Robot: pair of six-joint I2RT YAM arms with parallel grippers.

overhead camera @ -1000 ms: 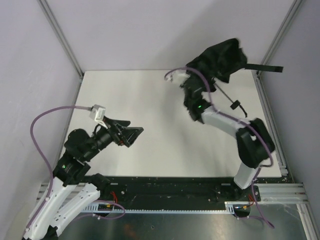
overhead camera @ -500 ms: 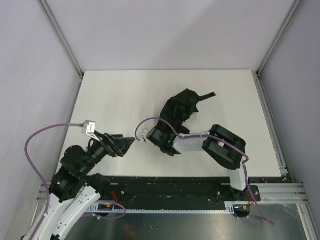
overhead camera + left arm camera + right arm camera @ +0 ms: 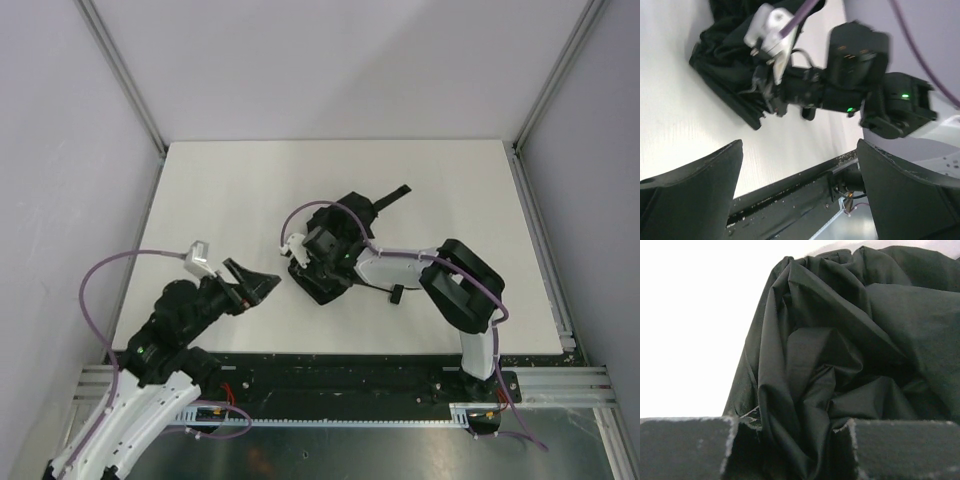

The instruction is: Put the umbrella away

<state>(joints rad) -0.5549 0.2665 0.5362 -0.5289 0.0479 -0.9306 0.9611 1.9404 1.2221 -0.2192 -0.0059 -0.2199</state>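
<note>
The right arm is folded low and reaches left. The right end effector is clamped on the black crumpled-fabric folding umbrella at mid white surface. The left end effector, fingers wide apart, points right toward it. Pale walls surround.

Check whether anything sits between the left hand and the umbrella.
Nothing visible does. Only bare table lies between the open left hand and the umbrella. The right hand grips the fabric, and the right arm lies over the bundle from the far side, out of the left hand's path.
</note>
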